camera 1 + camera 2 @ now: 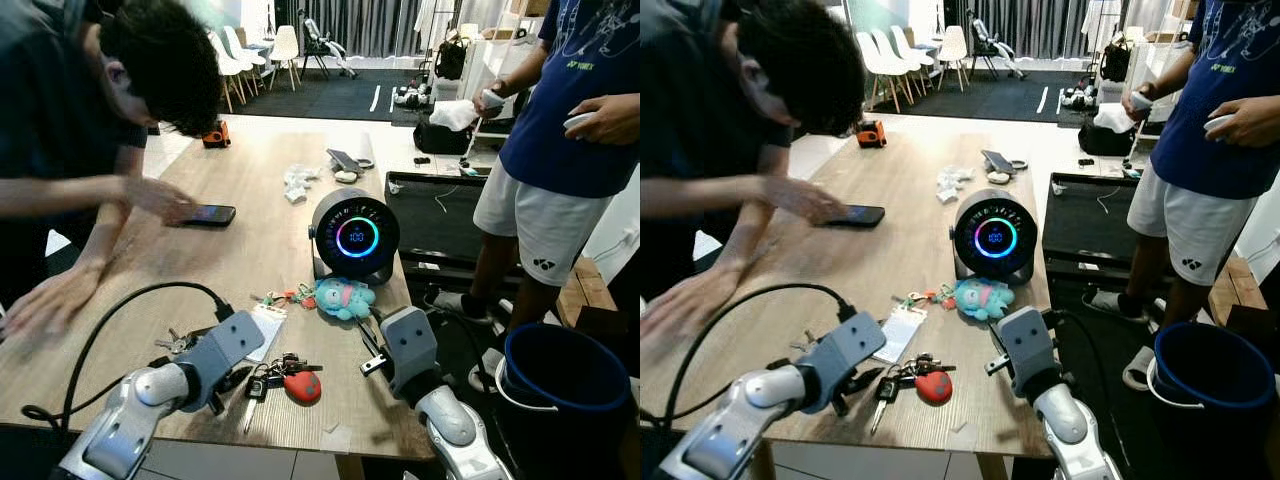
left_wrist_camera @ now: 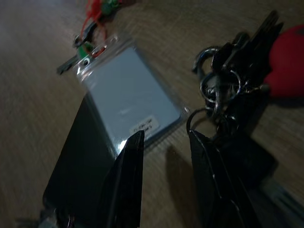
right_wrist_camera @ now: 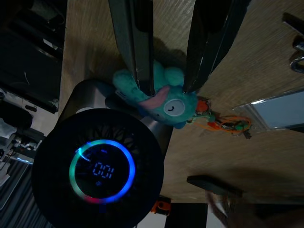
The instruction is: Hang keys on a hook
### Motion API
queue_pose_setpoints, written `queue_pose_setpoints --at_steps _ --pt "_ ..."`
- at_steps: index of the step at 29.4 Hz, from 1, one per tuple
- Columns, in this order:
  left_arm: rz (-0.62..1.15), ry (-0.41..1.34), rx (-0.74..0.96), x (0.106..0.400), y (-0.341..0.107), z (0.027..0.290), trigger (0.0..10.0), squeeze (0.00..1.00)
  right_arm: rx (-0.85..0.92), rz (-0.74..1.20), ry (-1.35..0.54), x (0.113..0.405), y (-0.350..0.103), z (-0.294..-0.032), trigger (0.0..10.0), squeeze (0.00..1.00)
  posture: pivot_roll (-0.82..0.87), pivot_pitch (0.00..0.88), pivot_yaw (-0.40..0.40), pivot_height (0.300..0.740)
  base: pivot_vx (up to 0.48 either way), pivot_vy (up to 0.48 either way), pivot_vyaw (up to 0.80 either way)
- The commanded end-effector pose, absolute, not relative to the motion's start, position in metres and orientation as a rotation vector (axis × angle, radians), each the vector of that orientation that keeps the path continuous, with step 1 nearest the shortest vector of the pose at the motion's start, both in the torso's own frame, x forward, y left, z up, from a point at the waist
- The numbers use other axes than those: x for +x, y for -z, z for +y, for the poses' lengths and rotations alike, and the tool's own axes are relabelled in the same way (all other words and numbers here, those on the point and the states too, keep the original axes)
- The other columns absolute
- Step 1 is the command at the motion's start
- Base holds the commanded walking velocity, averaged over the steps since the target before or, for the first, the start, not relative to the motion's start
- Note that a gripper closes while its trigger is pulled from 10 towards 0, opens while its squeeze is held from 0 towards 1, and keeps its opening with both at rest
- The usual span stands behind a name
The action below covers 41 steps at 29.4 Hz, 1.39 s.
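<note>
wooden table [image 1: 250,240], left tool [image 2: 164,156] spread by keys [image 1: 275,378]

the keys [image 1: 272,380] lie flat on the wooden table [image 1: 250,240], near its front edge. they are a dark bunch on silver rings, with a black key fob and one long key pointing at the edge. a red heart-shaped tag [image 1: 302,386] is joined to the bunch.

Bright, sharp head views; dim, blurry wrist views; motion-blurred hand [image 1: 50,300]
</note>
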<state>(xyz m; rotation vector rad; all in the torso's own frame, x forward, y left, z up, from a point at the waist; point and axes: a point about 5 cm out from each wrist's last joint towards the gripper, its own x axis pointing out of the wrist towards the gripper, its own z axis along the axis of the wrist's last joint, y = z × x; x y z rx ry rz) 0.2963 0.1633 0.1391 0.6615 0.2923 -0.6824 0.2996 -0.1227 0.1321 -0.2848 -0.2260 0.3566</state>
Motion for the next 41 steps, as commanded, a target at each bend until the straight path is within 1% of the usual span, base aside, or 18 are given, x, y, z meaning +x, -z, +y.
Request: queue_pose_setpoints --at_steps 1,9,14,17,20,23,26,30,38,41 --pt "0.315 0.713 0.669 0.296 -0.131 0.159 10.0 0.00 -0.278 -0.215 -0.339 0.296 -0.127 -0.126 10.0 0.00 0.02 0.108 0.076 0.740 0.000 0.000 0.00" --pt "0.322 0.743 0.681 0.297 -0.130 0.159 10.0 0.00 -0.273 -0.211 -0.328 0.295 -0.126 -0.127 10.0 0.00 0.02 0.111 0.084 0.740 0.000 0.000 0.00" --pt "0.322 0.761 0.720 0.299 -0.129 0.158 10.0 0.00 -0.270 -0.212 -0.322 0.295 -0.126 -0.127 10.0 0.00 0.02 0.112 0.084 0.740 0.000 0.000 0.00" --pt "0.307 0.755 0.709 0.301 -0.134 0.158 10.0 0.00 -0.270 -0.212 -0.321 0.296 -0.126 -0.128 10.0 0.00 0.02 0.112 0.080 0.740 0.000 0.000 0.00" --pt "0.259 0.756 0.694 0.305 -0.151 0.162 10.0 0.00 -0.267 -0.212 -0.327 0.296 -0.126 -0.125 10.0 0.00 0.03 0.111 0.078 0.740 0.000 0.000 0.00" --pt "0.253 0.763 0.692 0.305 -0.153 0.162 10.0 0.00 -0.266 -0.212 -0.328 0.296 -0.126 -0.125 10.0 0.00 0.03 0.111 0.077 0.740 0.000 0.000 0.00" --pt "0.237 0.793 0.722 0.303 -0.157 0.162 10.0 0.00 -0.264 -0.213 -0.330 0.296 -0.126 -0.123 10.0 0.00 0.03 0.110 0.077 0.740 0.000 0.000 0.00" --pt "0.266 0.869 0.784 0.297 -0.152 0.165 10.0 0.00 -0.262 -0.213 -0.329 0.296 -0.126 -0.123 10.0 0.00 0.03 0.110 0.081 0.740 0.000 0.000 0.00" --pt "0.296 0.878 0.807 0.296 -0.146 0.170 10.0 0.00 -0.263 -0.212 -0.325 0.296 -0.125 -0.124 10.0 0.00 0.03 0.111 0.081 0.740 0.000 0.000 0.00" --pt "0.309 0.900 0.807 0.291 -0.147 0.176 10.0 0.00 -0.265 -0.211 -0.324 0.296 -0.125 -0.125 10.0 0.00 0.02 0.110 0.080 0.740 0.000 0.000 0.00"
